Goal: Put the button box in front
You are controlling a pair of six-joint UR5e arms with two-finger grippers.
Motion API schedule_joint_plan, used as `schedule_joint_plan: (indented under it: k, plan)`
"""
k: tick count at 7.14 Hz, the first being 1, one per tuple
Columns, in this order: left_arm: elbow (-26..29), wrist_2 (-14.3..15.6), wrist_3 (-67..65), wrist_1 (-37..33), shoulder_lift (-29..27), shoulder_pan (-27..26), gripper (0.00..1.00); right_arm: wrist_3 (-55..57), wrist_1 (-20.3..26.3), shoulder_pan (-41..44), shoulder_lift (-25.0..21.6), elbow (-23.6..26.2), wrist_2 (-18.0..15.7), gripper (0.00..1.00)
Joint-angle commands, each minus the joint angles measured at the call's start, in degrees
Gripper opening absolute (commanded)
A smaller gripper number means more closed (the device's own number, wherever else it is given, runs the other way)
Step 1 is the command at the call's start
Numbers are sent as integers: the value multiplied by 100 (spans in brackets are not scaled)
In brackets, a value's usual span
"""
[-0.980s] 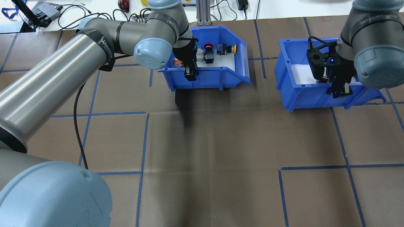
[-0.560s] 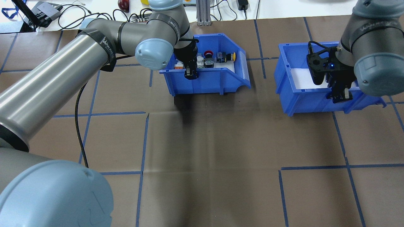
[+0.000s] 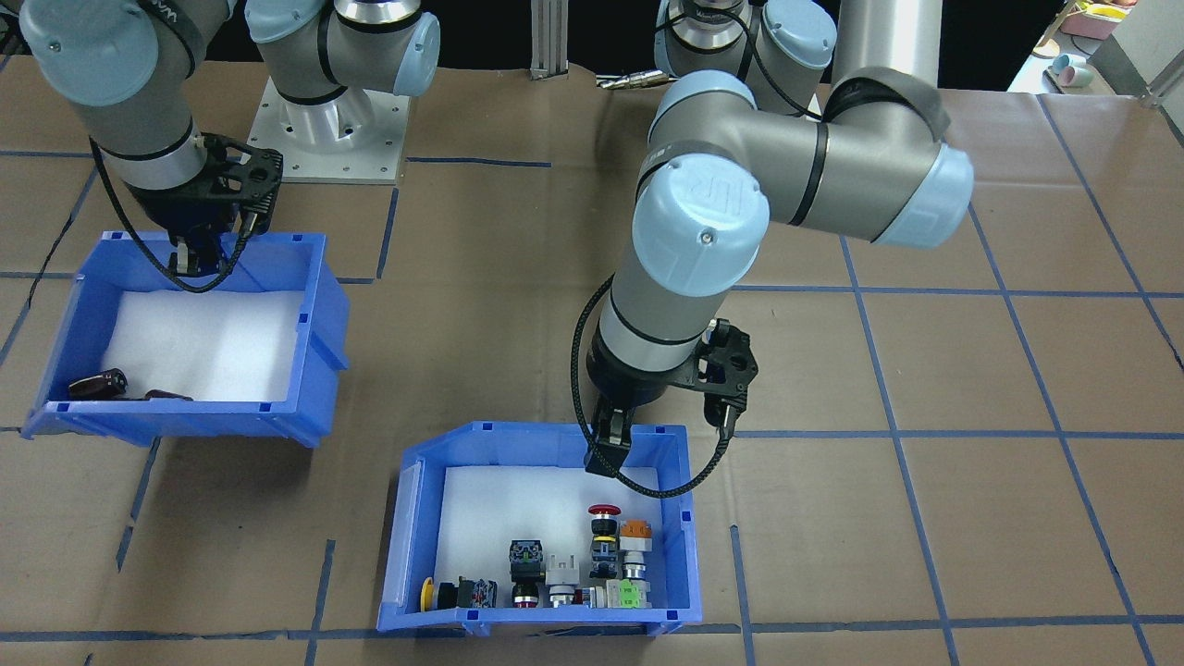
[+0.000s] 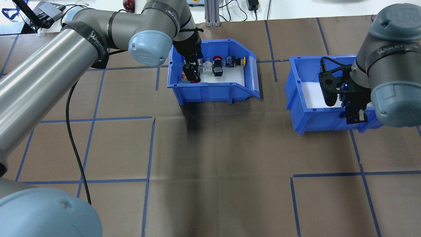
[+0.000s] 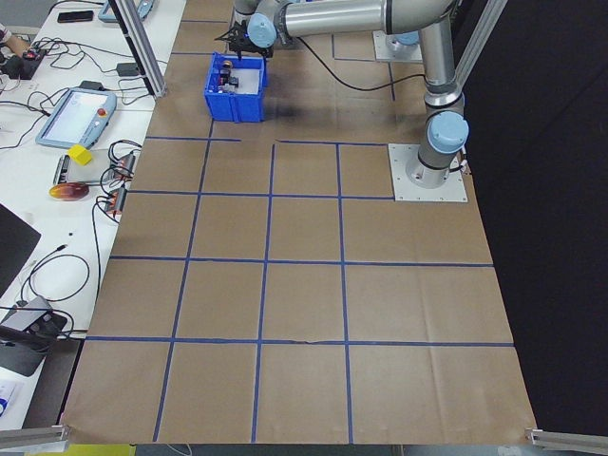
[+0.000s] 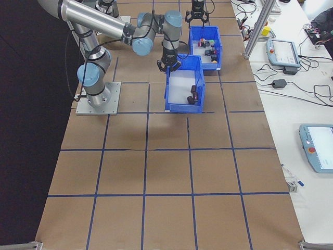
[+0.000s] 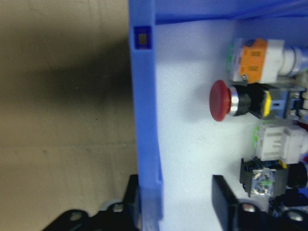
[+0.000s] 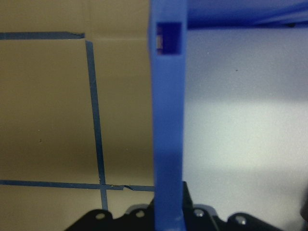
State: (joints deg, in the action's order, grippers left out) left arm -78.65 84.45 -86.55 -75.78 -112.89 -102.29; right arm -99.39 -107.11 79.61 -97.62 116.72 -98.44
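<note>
Brown table (image 4: 210, 164) bears the button box (image 4: 213, 90), its near wall straddled by the left gripper (image 4: 191, 73), spread apart; the right gripper (image 4: 353, 115) pinches the other bin (image 4: 315, 115). Retreat seems next.

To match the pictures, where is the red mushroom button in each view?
Front-facing: low centre, in the button box, button.
Overhead: upper centre.
Exterior left: too small to tell.
Exterior right: too small to tell.
Left wrist: centre right.
Right wrist: not in view.
Shared landmark: the orange button beside it.
</note>
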Motion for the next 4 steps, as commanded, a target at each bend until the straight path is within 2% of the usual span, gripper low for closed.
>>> schedule_joint_plan:
  k: [1,3,4]
  plan:
    - [-2,195,2080,-1189,800,506,98,418,-12,255,-415,533,88,8]
    - [-45,212,4522,-2007,1547,1077,99,1312,-29,1097,-495,763,62,8]
    - [-150,221,5655,-2177,1873,1271,99,1752,-29,1431,-495,764,70,8]
